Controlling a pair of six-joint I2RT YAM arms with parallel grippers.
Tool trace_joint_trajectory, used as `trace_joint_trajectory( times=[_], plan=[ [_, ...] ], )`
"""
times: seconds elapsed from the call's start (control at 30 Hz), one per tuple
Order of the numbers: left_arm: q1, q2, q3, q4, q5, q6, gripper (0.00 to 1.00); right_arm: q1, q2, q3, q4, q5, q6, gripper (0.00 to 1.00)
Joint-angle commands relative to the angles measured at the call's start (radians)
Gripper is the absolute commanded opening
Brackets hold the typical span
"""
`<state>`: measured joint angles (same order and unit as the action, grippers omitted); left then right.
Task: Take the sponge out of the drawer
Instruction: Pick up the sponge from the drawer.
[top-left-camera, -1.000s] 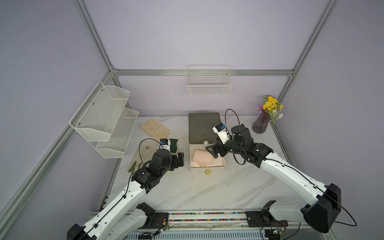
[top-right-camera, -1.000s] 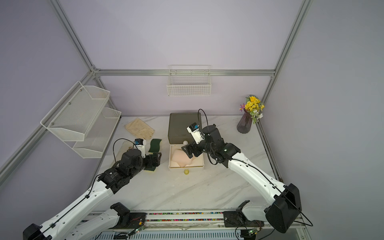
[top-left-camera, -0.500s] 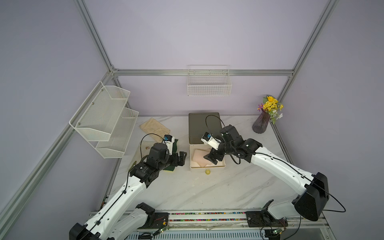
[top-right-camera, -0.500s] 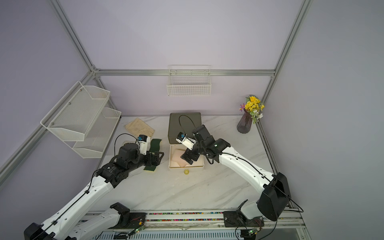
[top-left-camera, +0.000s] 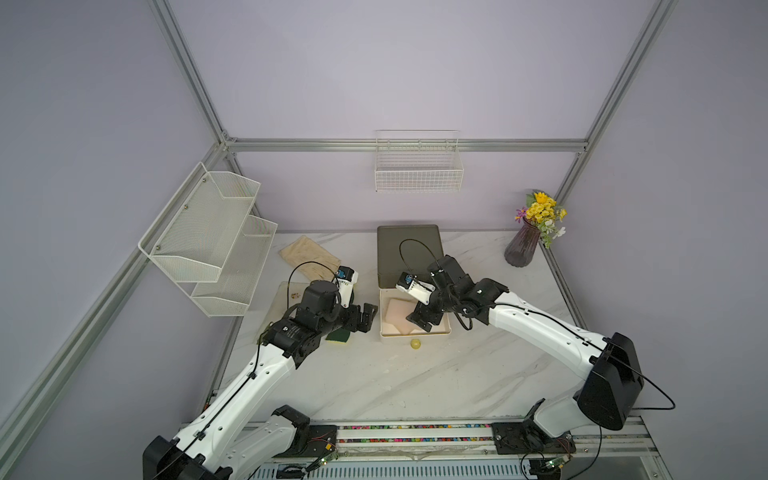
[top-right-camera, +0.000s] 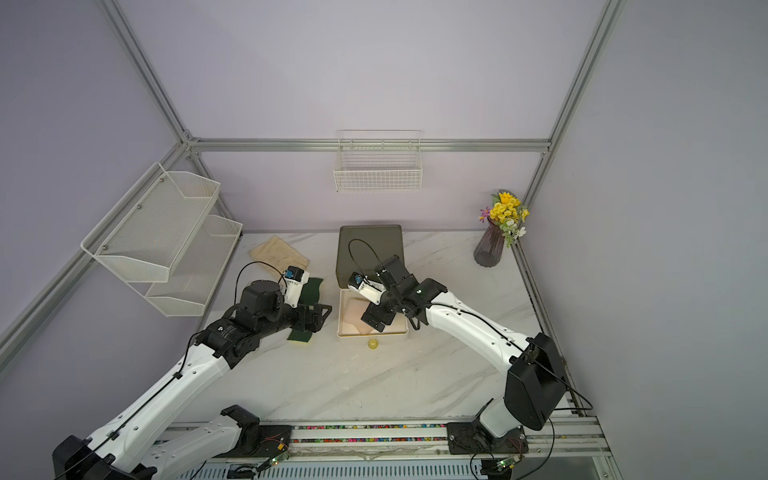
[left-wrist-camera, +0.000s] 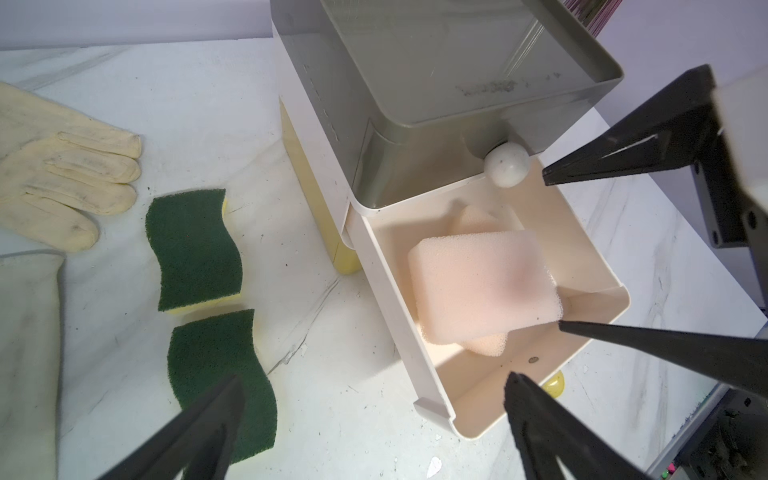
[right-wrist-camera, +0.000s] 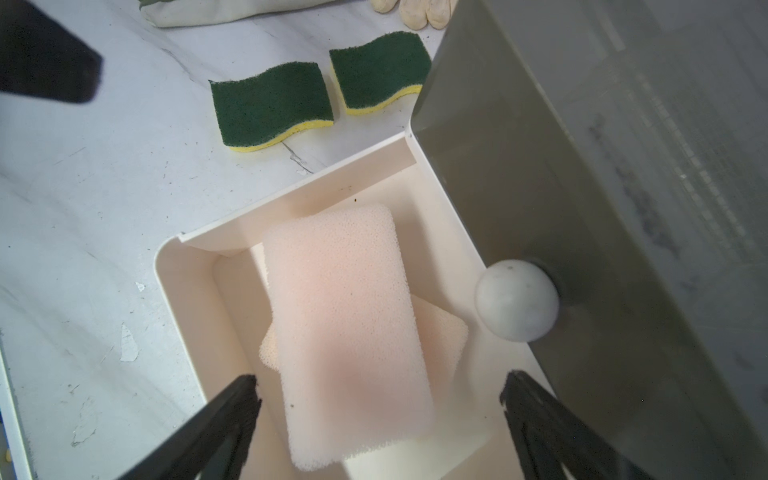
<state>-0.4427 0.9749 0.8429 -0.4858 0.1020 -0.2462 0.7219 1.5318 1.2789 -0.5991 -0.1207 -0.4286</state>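
The cream plastic drawer (right-wrist-camera: 183, 299) is pulled open, the pale pink foam sponge (right-wrist-camera: 345, 332) lying inside under the right fingers (right-wrist-camera: 224, 428), spread and empty; the left fingers (left-wrist-camera: 208, 428) are equally spread beside the drawer; grasp and lift-out remain.

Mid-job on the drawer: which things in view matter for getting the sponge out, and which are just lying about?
Job:
- pink sponge, lying on a second pink sponge
- drawer, open
- right gripper, open above them

Lying about:
- two green scourers
- glove
- vase of flowers
- wire basket
- mesh shelves
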Motion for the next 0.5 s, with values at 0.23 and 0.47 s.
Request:
trace_joint_trajectory(
  times=[0.23, 0.47],
  plan=[
    [0.012, -0.102, -0.055, 0.091, 0.001, 0.026, 1.0, 0.01, 0.051, -0.004, 0.026, 0.002, 0.008, 0.97],
    [0.012, -0.059, -0.06, 0.104, 0.044, -0.011, 1.0, 0.013, 0.074, -0.007, 0.038, 0.003, 0.002, 0.97]
  ],
)
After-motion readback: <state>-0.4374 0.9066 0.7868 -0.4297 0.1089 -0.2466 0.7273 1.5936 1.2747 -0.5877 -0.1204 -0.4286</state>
